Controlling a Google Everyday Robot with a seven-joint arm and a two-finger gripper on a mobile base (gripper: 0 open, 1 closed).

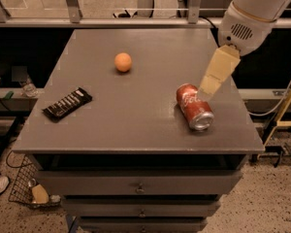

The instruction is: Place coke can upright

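Observation:
The coke can (194, 107) is red with white script and lies on its side on the right part of the grey table (136, 125). Its silver end points toward the front right. My gripper (205, 92) hangs from the white arm at the upper right. It reaches down and to the left, with its tip several centimetres above the far right side of the can, not touching it. It holds nothing that I can see.
An orange ball (122, 62) sits on the table toward the back, left of centre. A black flat bar (67, 104) lies near the left edge. A metal railing (136, 21) runs behind the table. Drawers (136, 186) sit under the top. A wire basket (31, 191) stands on the floor at the left.

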